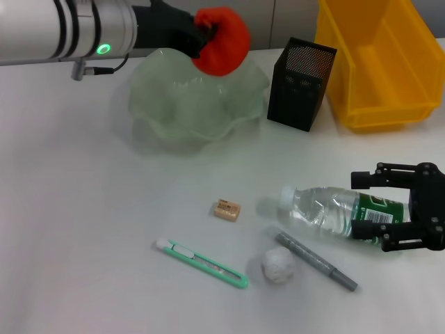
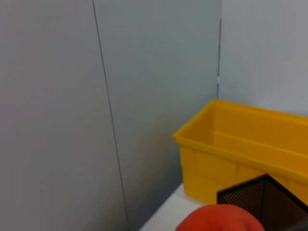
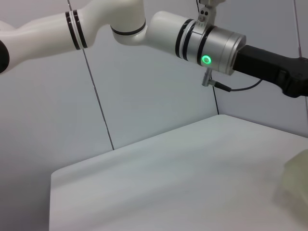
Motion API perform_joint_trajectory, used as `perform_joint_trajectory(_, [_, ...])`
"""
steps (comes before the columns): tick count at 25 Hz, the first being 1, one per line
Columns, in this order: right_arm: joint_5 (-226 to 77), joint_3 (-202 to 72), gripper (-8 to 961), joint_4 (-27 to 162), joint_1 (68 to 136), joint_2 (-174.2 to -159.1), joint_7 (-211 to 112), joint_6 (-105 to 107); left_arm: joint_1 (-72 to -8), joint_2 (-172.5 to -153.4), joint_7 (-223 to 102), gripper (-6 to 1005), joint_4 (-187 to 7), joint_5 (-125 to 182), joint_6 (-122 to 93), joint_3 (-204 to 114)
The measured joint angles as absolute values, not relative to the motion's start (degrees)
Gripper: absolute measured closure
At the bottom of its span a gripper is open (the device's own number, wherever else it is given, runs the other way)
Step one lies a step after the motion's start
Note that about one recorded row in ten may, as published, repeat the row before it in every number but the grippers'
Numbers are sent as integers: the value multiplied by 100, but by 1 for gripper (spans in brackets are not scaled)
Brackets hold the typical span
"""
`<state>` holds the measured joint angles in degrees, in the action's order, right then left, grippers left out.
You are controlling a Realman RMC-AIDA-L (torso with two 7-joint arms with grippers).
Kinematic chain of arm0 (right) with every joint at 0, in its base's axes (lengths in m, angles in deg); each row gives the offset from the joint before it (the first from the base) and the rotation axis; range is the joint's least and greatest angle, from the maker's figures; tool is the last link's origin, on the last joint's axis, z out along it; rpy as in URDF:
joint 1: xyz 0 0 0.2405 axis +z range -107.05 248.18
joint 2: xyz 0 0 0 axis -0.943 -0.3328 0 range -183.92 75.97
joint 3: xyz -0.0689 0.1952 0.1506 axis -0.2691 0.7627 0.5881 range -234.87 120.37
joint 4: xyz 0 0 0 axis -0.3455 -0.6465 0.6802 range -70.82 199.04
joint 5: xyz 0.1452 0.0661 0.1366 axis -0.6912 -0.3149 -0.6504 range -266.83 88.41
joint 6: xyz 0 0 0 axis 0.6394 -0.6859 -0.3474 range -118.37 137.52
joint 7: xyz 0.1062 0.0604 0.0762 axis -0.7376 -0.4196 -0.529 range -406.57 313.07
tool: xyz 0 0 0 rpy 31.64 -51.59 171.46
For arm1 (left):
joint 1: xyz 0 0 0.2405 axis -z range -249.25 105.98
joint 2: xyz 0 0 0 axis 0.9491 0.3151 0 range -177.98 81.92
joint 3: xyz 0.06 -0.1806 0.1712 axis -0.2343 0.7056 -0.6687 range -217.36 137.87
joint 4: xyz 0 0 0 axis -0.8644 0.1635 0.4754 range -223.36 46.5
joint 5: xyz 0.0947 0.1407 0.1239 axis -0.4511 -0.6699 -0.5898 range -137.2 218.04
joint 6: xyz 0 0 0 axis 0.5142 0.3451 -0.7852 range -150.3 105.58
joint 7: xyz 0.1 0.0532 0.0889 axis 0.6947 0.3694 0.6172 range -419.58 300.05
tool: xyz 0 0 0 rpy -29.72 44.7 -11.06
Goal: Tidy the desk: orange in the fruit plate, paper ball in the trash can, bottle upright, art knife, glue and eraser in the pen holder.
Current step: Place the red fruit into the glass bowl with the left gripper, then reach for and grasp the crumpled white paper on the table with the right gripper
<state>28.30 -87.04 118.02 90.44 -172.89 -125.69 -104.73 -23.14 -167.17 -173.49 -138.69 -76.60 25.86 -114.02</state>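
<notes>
My left gripper (image 1: 201, 35) is shut on the orange (image 1: 224, 40) and holds it above the far rim of the pale green fruit plate (image 1: 167, 104). The orange also shows in the left wrist view (image 2: 221, 219). The clear bottle (image 1: 320, 212) lies on its side, cap pointing left. My right gripper (image 1: 360, 205) is open, its fingers well above the bottle's green-labelled end. The eraser (image 1: 227, 209), the green art knife (image 1: 201, 263), the paper ball (image 1: 278, 265) and the grey glue stick (image 1: 316, 261) lie on the table. The black mesh pen holder (image 1: 300, 83) stands upright.
A yellow bin (image 1: 382, 62) stands at the back right, beside the pen holder; it also shows in the left wrist view (image 2: 240, 159). The right wrist view shows my left arm (image 3: 211, 45) and the plate's edge (image 3: 298, 178).
</notes>
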Motion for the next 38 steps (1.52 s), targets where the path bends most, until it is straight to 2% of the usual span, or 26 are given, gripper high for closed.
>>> perform_joint_trajectory(10, [2829, -8709, 217, 11778, 9085, -17289, -12549, -10476, -2404, -16722, -17354, 842, -13825, -7249, 1809, -11936])
perform_joint_trajectory(14, [2830, -8705, 219, 11779, 9106, -17289, -12547, -10471, -2447, -16721, -17285, 608, -13821, -7249, 1672, -11984])
perform_joint_trajectory(23, [2829, -8707, 225, 11807, 9141, -17289, -12541, -10424, -2565, -16696, -17216, 264, -13861, -7106, 1628, -11955])
perform_joint_trajectory(25, [2829, -8705, 226, 11882, 9156, -17281, -12629, -10423, -2861, -16653, -16565, 192, -14029, -6411, 2162, -11765])
perform_joint_trajectory(30, [2831, -8729, 229, 12505, 9285, -17235, -13377, -10415, -3440, -16627, -15426, 163, -14143, -5601, 3885, -10939])
perform_joint_trajectory(33, [2937, -8821, 230, 13112, 9435, -17209, -14127, -10415, -3520, -16625, -15339, 157, -14143, -5588, 4126, -10818])
perform_joint_trajectory(35, [3290, -9213, 232, 13876, 9712, -17146, -15092, -10420, -3965, -16622, -14874, 157, -14131, -5579, 5247, -10367])
perform_joint_trajectory(37, [3456, -9397, 233, 14086, 9801, -17125, -15389, -10431, -4086, -16622, -14726, 157, -14113, -5580, 5517, -10268])
perform_joint_trajectory(38, [3900, -9911, 233, 14523, 10073, -17069, -15987, -10487, -4086, -16622, -14726, 156, -14113, -5580, 5517, -10268])
